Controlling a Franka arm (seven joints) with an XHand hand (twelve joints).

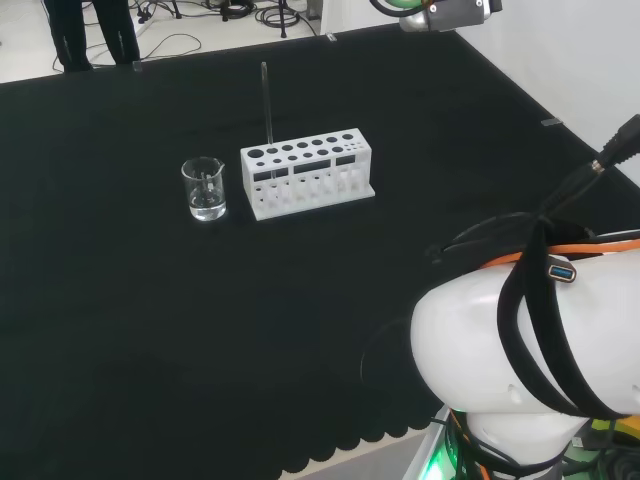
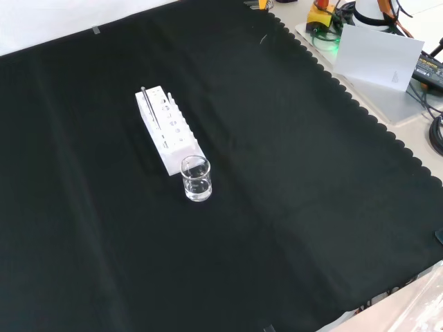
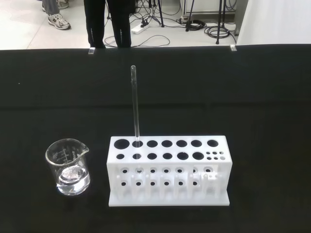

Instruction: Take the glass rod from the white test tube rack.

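Test tube rack sits on the counter, roughly mid-cloth in the head view, long side running left-right there. Glass rod stands upright in a hole in the rack's back row, second from the left end in the head view, sticking well above the rack top. Beaker stands on the counter just beside the rack's left end in the head view, apart from it, not touching. In the front view the rack runs away from the camera, beaker at its near end, rod toward the rack's near end.
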